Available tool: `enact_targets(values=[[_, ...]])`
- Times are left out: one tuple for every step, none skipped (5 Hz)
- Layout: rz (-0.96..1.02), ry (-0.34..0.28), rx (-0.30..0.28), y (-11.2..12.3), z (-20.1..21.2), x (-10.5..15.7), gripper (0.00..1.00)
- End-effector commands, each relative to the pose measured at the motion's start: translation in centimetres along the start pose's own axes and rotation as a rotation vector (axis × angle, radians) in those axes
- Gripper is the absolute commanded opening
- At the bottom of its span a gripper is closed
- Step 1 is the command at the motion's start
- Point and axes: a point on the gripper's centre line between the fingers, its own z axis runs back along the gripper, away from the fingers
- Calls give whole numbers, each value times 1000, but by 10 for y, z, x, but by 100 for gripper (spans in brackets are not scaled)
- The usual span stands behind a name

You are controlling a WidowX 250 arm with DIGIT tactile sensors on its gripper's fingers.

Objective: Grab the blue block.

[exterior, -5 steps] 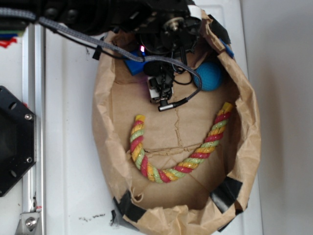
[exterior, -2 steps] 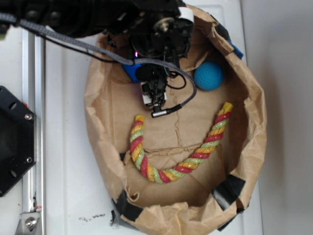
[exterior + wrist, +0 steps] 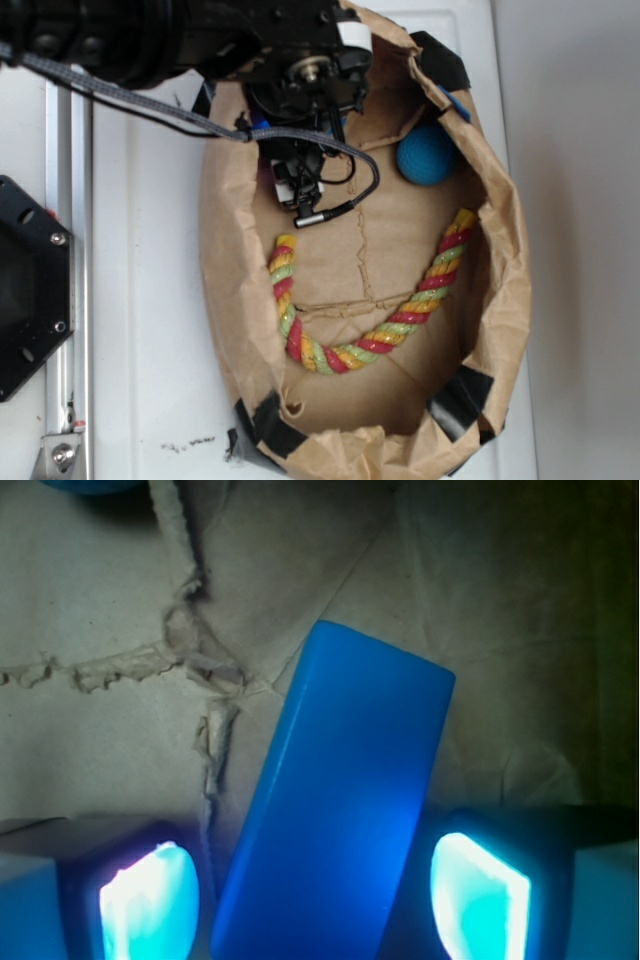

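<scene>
Gripper (image 3: 320,895) now further left than before, jaws wide around the blue block (image 3: 335,805), 2 fingertips (image 3: 145,900) flanking.

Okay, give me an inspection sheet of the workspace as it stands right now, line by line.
Surface: crumpled brown paper bag, open, patched with black tape, lying on a white table.
Job's things: solid medium-blue rectangular block on the bag floor, slightly tilted, between the fingers.
Clutter: round teal-blue dimpled ball; twisted red, yellow and green rope curved in a U.
Grippers: gripper low over the block, jaws open, one finger on each side; contact cannot be told.
Cables: grey braided cable running along the arm.
Surroundings: metal rail and black plate beside the bag.
</scene>
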Motion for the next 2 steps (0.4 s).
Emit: enact_targets(values=[[53,-3,-27,11,2,18,100],[6,3,-53,3,-3,12,100]])
